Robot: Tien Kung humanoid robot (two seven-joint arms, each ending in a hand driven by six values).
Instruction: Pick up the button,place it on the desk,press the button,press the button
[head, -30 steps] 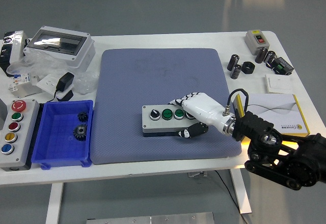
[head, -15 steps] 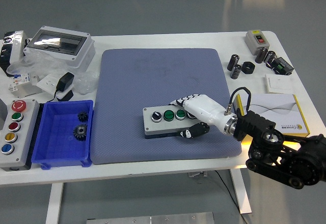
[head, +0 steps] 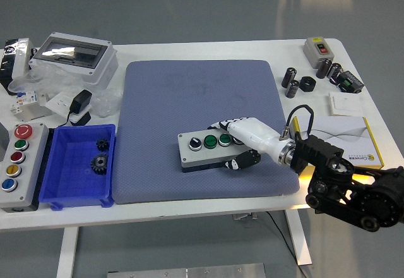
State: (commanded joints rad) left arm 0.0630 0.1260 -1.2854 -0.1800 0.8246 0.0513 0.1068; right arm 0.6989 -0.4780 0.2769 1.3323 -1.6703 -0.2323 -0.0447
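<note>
A grey button box [head: 203, 151] with a black selector knob and two visible green buttons lies on the blue-grey mat [head: 189, 95]. My right hand [head: 242, 144] is shut on the box's right end. Its white fingers lie over the top and the thumb presses the front face. The box's front left corner looks slightly raised off the mat. The black right arm [head: 347, 186] comes in from the lower right. The left arm is out of view.
A blue bin [head: 66, 183] with two gears stands left of the mat. A second button box [head: 33, 164] with several coloured buttons lies at the far left. A booklet [head: 353, 136] lies right of the mat, with small parts [head: 307, 83] and a switch box [head: 317, 48] behind it.
My right hand has shifted the button box slightly to the right on the mat and drawn back a little with it. The grip has not changed.
</note>
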